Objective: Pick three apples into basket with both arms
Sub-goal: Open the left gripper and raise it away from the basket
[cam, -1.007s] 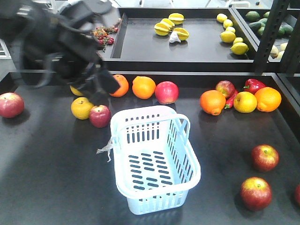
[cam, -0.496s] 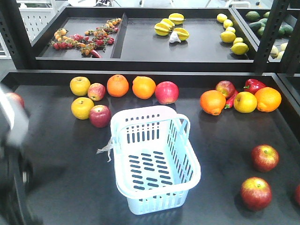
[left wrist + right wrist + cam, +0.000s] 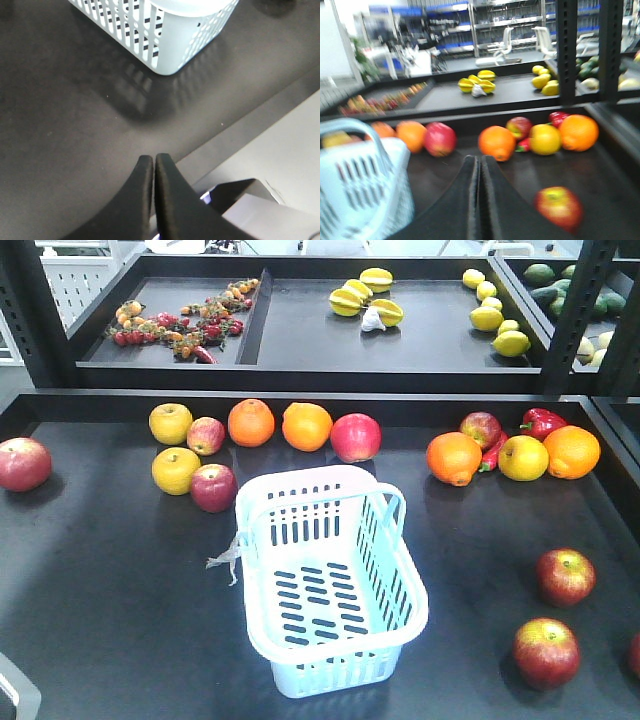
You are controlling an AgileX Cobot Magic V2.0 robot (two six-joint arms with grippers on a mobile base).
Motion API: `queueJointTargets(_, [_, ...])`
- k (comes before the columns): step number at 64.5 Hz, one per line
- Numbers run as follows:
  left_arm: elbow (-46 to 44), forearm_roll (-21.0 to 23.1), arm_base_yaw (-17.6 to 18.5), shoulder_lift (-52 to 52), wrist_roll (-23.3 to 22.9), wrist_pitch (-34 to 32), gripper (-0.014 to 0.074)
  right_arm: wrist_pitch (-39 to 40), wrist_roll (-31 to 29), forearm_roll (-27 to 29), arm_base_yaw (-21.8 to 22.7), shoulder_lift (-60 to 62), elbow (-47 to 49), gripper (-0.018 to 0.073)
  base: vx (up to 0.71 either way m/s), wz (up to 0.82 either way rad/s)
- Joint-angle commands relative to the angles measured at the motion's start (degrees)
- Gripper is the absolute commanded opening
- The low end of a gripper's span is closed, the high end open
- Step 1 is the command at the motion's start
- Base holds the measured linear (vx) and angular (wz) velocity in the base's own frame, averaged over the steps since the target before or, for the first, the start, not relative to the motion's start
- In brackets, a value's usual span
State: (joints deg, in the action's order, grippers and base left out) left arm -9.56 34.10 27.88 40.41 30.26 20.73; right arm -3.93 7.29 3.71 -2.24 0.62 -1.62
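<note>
Ahead of the left end effector (image 3: 153, 160) — tips pressed together — stands the basket (image 3: 170, 40).

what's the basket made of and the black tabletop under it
The basket looks like moulded plastic, pale blue-white with a slight gloss: thin slotted walls and one-piece hoop handles. The tabletop is a dark, smooth, mostly matte sheet with a faint sheen; rubber mat or coated board, I cannot tell.
</note>
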Motion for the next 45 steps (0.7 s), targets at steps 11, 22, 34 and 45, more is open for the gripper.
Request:
queueJointTargets(11, [-1.45, 1.66, 0.14, -0.11, -0.48, -4.4, -0.0008, 11.1, 10.68, 18.05, 0.47, 0.59, -0.76, -0.0004, 0.0, 0.0])
queueJointTargets(22, [-1.45, 1.66, 0.14, -0.11, -0.48, -4.51, -0.0008, 11.49, 9.91, 21.34, 0.27, 0.59, 5.59, -0.0004, 0.0, 0.0])
queueJointTargets(34, [-1.45, 1.66, 0.14, -0.11, -0.48, -4.57, -0.0008, -4.2, 0.94, 13.28, 0.27, -5.26, 22.41, -0.0004, 0.0, 0.0])
queueJointTargets(45, [-1.45, 1.66, 0.14, -0.11, -0.53, -4.57, -0.0008, -22.54, -2.24, 6.49, 0.27, -18.91, 38.37, 0.0017, 0.0, 0.0])
